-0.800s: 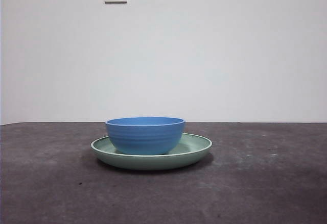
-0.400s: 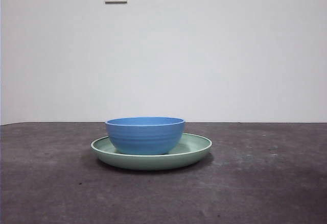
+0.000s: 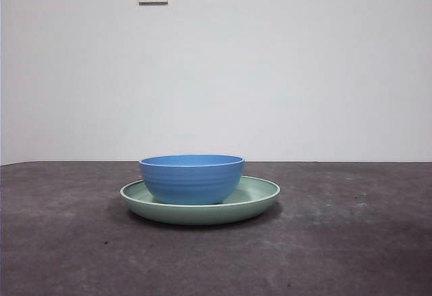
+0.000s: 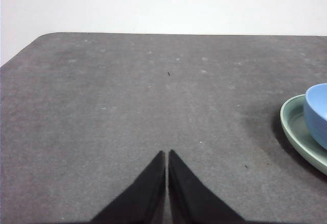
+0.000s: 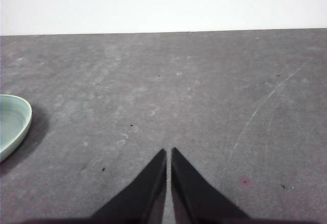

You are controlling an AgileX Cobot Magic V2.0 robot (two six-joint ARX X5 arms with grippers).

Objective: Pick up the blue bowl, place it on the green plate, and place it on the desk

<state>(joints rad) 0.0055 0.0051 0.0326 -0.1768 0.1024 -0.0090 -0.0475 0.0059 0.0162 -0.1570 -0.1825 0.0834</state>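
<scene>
Blue bowl [image 3: 192,179] sits upright in the green plate [image 3: 260,198] on the desk [image 3: 351,242]. Left gripper [image 4: 167,155] waits pressed together, bowl at its two o'clock; right gripper [image 5: 168,152] likewise, plate at ten o'clock.

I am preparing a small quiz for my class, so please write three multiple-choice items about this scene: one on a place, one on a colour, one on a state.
1. Where does the blue bowl stand?
A. On the green plate
B. On the bare desk beside the plate
C. In a gripper

2. Which colour is the plate?
A. Red
B. Pale green
C. Yellow

3. How are the jaws of the left gripper and the right gripper?
A. Both wide open
B. Both shut, holding nothing
C. One clamps the bowl

Answers: 1 A, the front view shows the bowl inside the plate's rim; 2 B, pale sage green in every view; 3 B, each wrist view shows the jaw tips together above bare desk.
</scene>
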